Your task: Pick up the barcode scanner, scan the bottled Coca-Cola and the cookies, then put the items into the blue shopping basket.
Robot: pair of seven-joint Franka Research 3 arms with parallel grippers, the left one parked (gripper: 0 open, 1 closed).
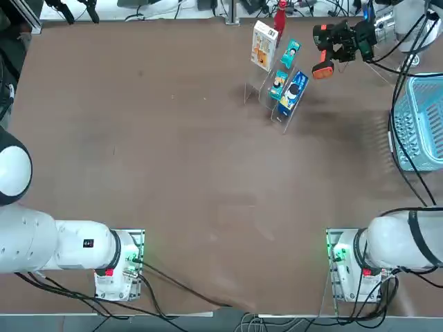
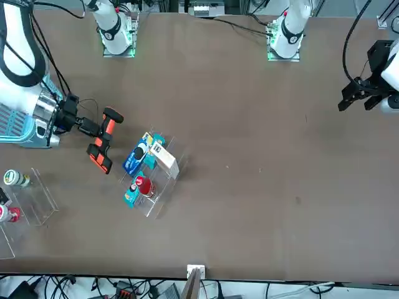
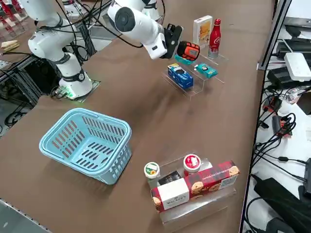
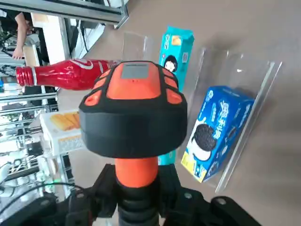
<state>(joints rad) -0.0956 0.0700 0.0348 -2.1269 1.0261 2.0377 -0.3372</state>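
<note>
My right gripper (image 1: 344, 43) (image 2: 82, 124) (image 3: 171, 38) (image 4: 136, 200) is shut on the handle of the barcode scanner (image 1: 325, 54) (image 2: 103, 142) (image 3: 188, 50) (image 4: 134, 106), black with orange trim, held above the table. The scanner's head points at a clear rack close by. At the rack's back stand the red Coca-Cola bottle (image 1: 279, 16) (image 2: 143, 186) (image 3: 215, 32) (image 4: 70, 74) and the white cookies box (image 1: 264, 45) (image 2: 164, 157) (image 3: 202, 29) (image 4: 60, 132), side by side. The light blue shopping basket (image 1: 423, 124) (image 2: 12, 128) (image 3: 87, 143) rests near the table's right edge, with nothing in it.
On the clear rack (image 1: 277, 104) (image 3: 194, 82) also sit a dark blue packet (image 1: 293, 92) (image 3: 180, 76) (image 4: 216, 132) and teal packets (image 1: 289, 52) (image 3: 206, 71). A second clear rack (image 3: 194, 194) (image 2: 31, 199) beyond the basket holds jars and a red plaid box. Cables (image 1: 408, 152) trail past the basket.
</note>
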